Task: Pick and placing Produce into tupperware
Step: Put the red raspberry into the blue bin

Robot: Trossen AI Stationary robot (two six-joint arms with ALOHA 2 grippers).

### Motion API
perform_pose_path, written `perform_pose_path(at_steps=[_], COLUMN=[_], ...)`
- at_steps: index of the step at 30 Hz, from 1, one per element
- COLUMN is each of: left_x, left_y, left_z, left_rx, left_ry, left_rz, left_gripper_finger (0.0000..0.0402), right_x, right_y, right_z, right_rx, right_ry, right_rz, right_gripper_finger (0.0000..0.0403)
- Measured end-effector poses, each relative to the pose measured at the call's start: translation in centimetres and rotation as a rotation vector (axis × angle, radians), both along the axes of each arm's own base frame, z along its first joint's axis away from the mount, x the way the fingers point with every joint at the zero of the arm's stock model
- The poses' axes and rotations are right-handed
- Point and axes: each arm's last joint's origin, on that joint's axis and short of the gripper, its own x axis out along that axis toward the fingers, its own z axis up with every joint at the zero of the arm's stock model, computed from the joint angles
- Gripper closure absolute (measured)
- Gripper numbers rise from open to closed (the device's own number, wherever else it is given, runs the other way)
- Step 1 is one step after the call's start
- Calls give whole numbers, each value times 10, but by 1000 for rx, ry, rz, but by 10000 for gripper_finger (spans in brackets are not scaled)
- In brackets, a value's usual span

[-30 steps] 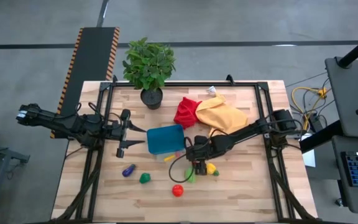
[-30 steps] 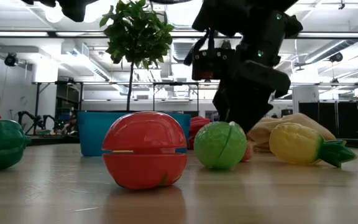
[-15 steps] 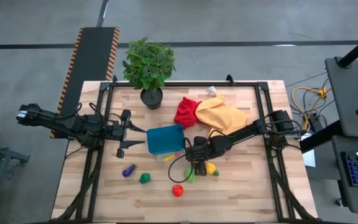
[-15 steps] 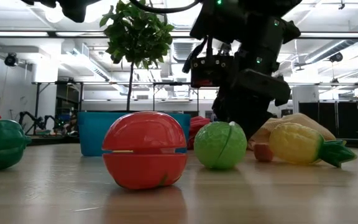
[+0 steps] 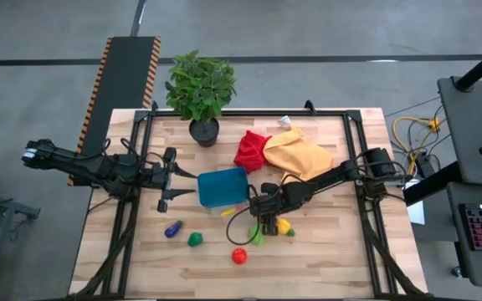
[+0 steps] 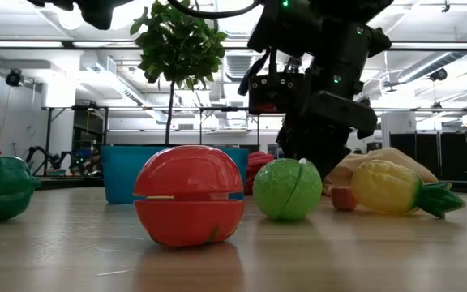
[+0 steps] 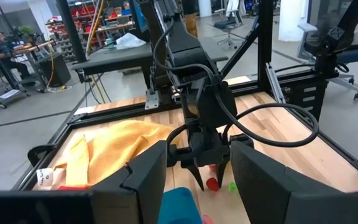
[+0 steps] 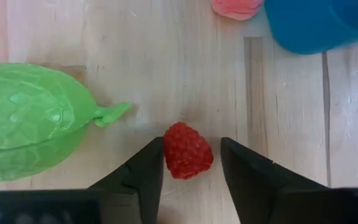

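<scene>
The teal-blue tupperware sits mid-table, and its corner shows in the right wrist view. My right gripper points down, open, with a finger on either side of a small red raspberry that lies on the wood. A green fruit and a yellow fruit lie beside it. My left gripper waits open, left of the tupperware. My right gripper comes at the raspberry from above with its fingers astride it. One finger stands right against the raspberry's side, and I cannot tell whether they touch. The other finger is a small gap away. The raspberry rests on the table.
A red tomato, a green pepper and a purple eggplant lie near the table's near edge. A pink piece lies by the tupperware. A red cloth, a yellow cloth and a potted plant sit toward the far edge.
My right gripper has shifted slightly over the fruit cluster. In the low view a red piece, earlier mostly hidden beside the green fruit, now shows clear next to the yellow fruit.
</scene>
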Motion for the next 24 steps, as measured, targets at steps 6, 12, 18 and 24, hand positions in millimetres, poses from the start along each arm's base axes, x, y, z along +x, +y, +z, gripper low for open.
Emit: perform_pose_path(at_steps=[6,12,18,24], left_x=[0,0,0,1], left_y=[0,0,0,0], left_z=[0,0,0,-1], left_rx=[0,0,0,1], left_ry=[0,1,2,4], left_rz=[0,0,0,0], left_gripper_finger=[237,237,237,237], right_x=[0,-2,-5,-6], right_y=[0,0,-1,-5], right_z=[1,12,32,54], right_rx=[3,12,15,-64], right_ry=[-1,-26,-91,-197], right_rz=[1,10,5,-42], right_gripper_finger=[303,318,305,316])
